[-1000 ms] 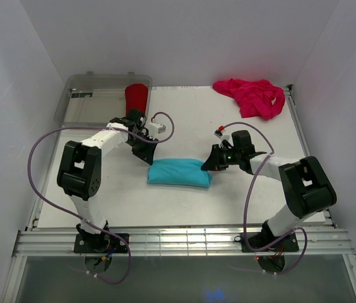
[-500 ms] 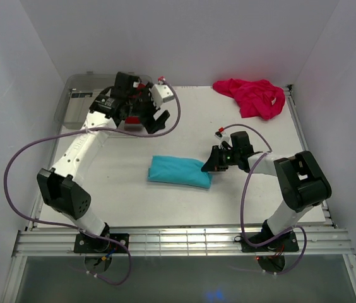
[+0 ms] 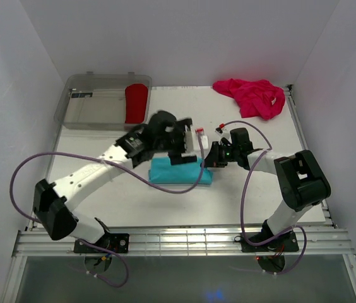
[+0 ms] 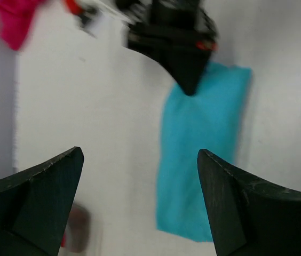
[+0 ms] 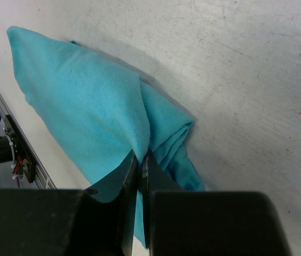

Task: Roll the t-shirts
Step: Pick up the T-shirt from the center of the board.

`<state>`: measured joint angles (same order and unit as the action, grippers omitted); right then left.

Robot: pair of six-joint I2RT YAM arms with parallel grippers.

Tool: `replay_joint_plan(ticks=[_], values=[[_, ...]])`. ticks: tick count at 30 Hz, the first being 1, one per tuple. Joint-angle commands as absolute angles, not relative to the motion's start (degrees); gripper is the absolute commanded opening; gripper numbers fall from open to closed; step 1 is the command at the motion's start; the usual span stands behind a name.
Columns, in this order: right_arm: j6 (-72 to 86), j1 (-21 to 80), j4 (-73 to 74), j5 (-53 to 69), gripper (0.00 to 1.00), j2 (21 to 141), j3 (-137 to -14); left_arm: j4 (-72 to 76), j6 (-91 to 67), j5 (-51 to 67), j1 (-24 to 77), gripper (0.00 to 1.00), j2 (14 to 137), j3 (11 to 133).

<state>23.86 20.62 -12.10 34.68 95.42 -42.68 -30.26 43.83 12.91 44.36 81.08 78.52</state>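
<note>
Above the turquoise t-shirt (image 3: 172,175), the left gripper (image 3: 185,144) had been brought back from well beyond it, jaws spread wide and empty. The shirt's right end was clamped by the right gripper (image 3: 211,159). The shirt appeared folded, not yet rolled, so a fresh grip was probably being prepared.

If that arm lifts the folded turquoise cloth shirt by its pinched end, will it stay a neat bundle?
Probably not. The folded turquoise cloth shirt looks soft and creased where the right jaws pinch its end, so it would likely droop and unfold. It lies flattish, so pushed it should slide or bunch rather than roll.
</note>
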Motion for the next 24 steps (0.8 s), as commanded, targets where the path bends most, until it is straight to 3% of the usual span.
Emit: replay_joint_plan(ticks=[1, 10, 24], values=[[24.4, 20.3, -13.6, 35.2, 0.08, 96.1, -44.0, -31.5, 42.4, -2.9, 49.7, 0.98, 84.2, 69.0], [23.9, 20.1, -14.3, 37.0, 0.08, 97.4, -44.1, -30.2, 37.3, -8.8, 54.6, 0.98, 97.9, 70.0], [23.8, 19.6, -14.2, 37.9, 0.1, 96.5, -44.6, -26.0, 42.7, -7.8, 53.6, 0.98, 102.3, 65.1]])
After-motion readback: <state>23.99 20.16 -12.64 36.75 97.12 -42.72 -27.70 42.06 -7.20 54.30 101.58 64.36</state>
